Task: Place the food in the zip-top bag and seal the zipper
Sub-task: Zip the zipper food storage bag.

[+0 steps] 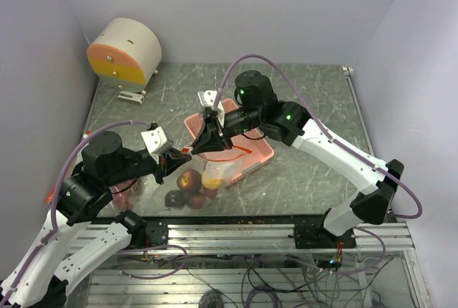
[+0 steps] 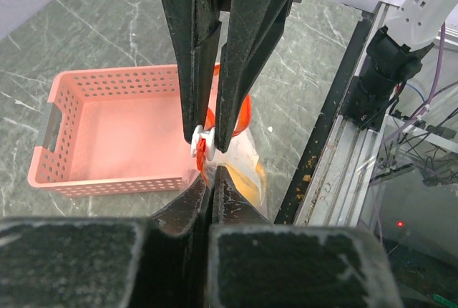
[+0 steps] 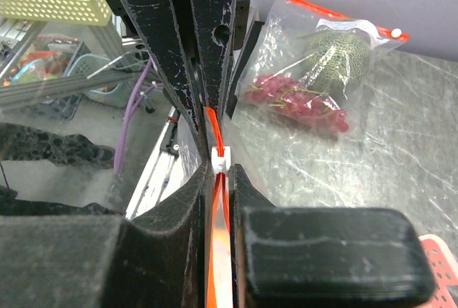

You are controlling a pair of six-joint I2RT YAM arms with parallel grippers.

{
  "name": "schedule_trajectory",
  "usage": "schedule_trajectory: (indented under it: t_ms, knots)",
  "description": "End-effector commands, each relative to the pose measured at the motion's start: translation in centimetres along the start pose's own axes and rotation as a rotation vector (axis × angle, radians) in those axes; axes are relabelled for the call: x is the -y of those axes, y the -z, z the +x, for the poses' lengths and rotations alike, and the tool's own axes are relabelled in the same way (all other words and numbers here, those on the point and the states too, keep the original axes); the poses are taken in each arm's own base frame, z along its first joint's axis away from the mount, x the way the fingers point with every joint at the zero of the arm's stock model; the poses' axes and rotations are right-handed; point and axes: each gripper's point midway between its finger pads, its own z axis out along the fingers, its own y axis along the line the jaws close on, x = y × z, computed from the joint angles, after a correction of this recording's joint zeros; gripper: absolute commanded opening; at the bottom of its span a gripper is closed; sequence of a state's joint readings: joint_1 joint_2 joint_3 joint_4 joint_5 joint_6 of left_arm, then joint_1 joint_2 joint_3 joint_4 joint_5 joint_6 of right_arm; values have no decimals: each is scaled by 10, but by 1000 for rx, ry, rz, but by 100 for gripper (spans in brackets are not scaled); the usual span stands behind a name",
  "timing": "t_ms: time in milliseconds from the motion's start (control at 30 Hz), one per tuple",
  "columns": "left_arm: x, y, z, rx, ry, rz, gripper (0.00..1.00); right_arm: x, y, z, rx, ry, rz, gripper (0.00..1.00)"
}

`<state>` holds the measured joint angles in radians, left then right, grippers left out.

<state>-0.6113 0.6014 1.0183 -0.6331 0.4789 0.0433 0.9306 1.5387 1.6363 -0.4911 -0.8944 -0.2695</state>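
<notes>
In the air, to the near-left of the pink basket (image 1: 259, 152), hangs the zip-top bag (image 1: 213, 173) with the food (image 1: 189, 179) inside. Expect the film to be light, soft and slippery, sagging under the load. Take hold only at the stiffer zipper (image 3: 218, 251). The left tool (image 2: 204, 140) and right tool (image 3: 219, 156) are both clenched on that strip.

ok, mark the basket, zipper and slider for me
basket (image 2: 114, 82), left wrist view, back wall lattice.
zipper (image 3: 217, 243), right wrist view, orange strip below the slider.
slider (image 3: 220, 156), right wrist view, middle of the white tab.
</notes>
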Motion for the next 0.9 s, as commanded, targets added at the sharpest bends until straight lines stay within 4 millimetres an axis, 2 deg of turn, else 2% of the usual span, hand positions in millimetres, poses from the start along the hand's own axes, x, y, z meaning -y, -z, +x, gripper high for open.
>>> schedule_trajectory:
  t_ms: [0,133,367,500,667,867]
  knots:
    - [5,1,-13,51,-40,32,7,-6,7,0,-11,20,-2,5]
    - [5,4,-20,63,-35,20,7,-3,6,7,-26,15,17,5]
    - [-6,24,-38,140,-26,-105,7,8,4,20,-58,3,59,6]
    - [-14,32,-37,171,-8,-176,7,11,5,24,-72,0,80,8]
    - [-14,39,-38,192,2,-197,7,18,12,32,-93,4,129,8]
    - [-16,53,-42,195,-6,-239,7,34,30,51,-106,-16,185,8]
